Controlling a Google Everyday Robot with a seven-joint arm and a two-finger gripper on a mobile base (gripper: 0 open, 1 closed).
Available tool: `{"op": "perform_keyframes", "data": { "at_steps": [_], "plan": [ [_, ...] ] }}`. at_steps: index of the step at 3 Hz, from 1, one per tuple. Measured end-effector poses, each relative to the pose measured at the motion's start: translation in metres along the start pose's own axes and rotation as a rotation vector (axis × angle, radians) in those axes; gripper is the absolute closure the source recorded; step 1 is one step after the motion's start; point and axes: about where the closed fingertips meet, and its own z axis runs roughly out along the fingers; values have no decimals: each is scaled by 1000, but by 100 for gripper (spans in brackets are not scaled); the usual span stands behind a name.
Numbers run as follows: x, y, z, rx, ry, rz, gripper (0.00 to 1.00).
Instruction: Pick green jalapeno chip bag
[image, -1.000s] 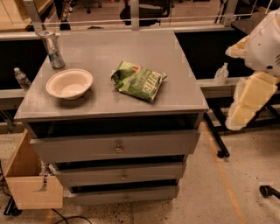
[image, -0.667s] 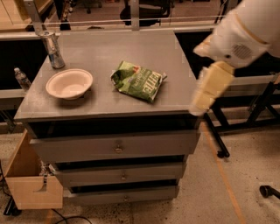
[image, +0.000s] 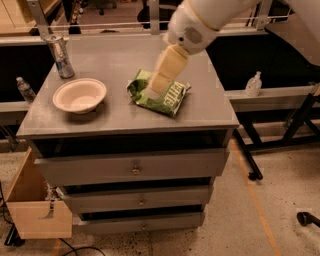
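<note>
The green jalapeno chip bag (image: 167, 98) lies flat on the grey cabinet top (image: 200, 117), right of centre, with white lettering showing. My arm reaches in from the upper right. My gripper (image: 151, 91) hangs over the bag's middle, cream-coloured, and covers part of it. I cannot tell whether its tip touches the bag's surface.
A white bowl (image: 79, 95) sits left of the bag. A silver can (image: 61, 56) stands at the back left corner. The cabinet has three drawers (image: 135, 167). A wooden box (image: 30, 205) is on the floor at left, a clear bottle (image: 253, 83) on a ledge at right.
My arm has swung in from the right side of the cabinet to over the chip bag. The bag, bowl and can have not moved.
</note>
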Motion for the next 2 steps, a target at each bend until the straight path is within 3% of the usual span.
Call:
{"op": "perform_keyframes", "data": {
  "at_steps": [1,2],
  "plan": [
    [-26,-29,33,37,23,-42,0],
    [-32,-51,64,67,75,-70,0]
  ]
}}
